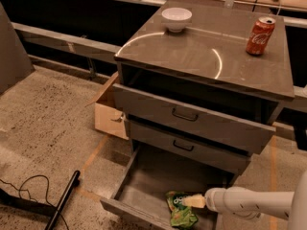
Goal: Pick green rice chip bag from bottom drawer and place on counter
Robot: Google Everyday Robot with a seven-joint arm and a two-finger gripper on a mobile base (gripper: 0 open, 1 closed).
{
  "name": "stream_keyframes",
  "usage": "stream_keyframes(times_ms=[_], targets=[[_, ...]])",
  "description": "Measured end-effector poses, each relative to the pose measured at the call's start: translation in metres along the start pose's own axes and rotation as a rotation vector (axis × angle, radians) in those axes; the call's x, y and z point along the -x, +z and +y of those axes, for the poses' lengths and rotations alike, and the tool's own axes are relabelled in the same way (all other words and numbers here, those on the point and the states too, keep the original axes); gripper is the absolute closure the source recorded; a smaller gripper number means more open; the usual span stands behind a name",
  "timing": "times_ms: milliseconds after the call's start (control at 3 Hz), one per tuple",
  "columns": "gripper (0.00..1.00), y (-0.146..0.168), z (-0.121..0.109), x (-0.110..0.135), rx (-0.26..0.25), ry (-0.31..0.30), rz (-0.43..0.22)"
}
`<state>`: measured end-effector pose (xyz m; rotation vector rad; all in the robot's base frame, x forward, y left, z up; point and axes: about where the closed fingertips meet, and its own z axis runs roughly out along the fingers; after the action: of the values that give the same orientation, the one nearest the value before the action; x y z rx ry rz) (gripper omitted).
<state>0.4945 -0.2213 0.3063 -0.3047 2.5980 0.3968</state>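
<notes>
The green rice chip bag (179,210) lies crumpled in the front right part of the open bottom drawer (144,186). My gripper (192,201) reaches in from the lower right on a white arm, its pale tip open above the bag's upper right edge. The counter (192,47) is the glossy grey-brown cabinet top with a curved light reflection.
A white bowl (176,18) and a red soda can (259,29) stand on the counter. The two upper drawers (192,123) stick out partway above the bottom one. A cardboard box (109,111) sits left of the cabinet. A black pole and cable (57,205) lie on the floor.
</notes>
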Motion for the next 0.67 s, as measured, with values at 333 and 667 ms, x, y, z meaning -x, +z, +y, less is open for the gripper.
stream_keyframes(times_ms=[333, 667], targets=[[0.0, 0.019, -0.007, -0.022, 0.01, 0.025, 0.033], [0.0, 0.036, -0.006, -0.039, 0.044, 0.027, 0.07]])
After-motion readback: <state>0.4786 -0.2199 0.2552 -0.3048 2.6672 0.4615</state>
